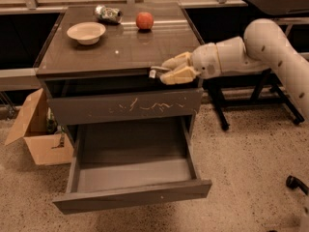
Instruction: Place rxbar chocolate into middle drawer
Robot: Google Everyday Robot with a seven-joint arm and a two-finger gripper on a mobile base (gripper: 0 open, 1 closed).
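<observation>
The rxbar chocolate is a small dark bar with a pale mark, held between the fingers of my gripper. The gripper hangs at the front edge of the cabinet top, right of centre, with its cream fingers pointing left. The middle drawer is pulled out wide below and in front of the gripper. Its smooth grey inside shows nothing in it. The drawer above it, with pale scratches on its front, is shut.
On the cabinet top stand a cream bowl, a crushed silvery can and a red round fruit. An open cardboard box sits on the floor at the left. A black table's legs stand at the right.
</observation>
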